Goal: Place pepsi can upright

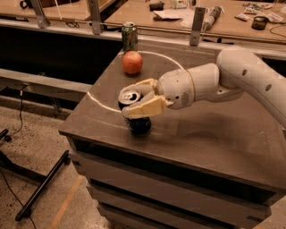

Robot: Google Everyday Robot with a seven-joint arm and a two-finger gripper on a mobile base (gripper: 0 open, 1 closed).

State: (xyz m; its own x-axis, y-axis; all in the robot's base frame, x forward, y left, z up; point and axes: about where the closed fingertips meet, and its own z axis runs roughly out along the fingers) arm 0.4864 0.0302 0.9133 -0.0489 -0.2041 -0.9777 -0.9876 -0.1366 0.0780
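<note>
The pepsi can (pixel 134 120) is dark blue with a silver top and stands nearly upright on the dark cabinet top (pixel 214 134), near its front left edge. My gripper (pixel 138 99) reaches in from the right at the end of a white arm (pixel 210 82). Its cream fingers (pixel 145 108) are closed around the can's upper part, one in front and one behind. The can's base touches or is just above the surface; I cannot tell which.
A red apple (pixel 132 62) lies behind the can on the cabinet top. A green can (pixel 129 36) stands upright at the back left corner. A wooden bench with clutter (pixel 178 13) runs along the back. The floor drops away at left, with a black stand leg (pixel 40 188).
</note>
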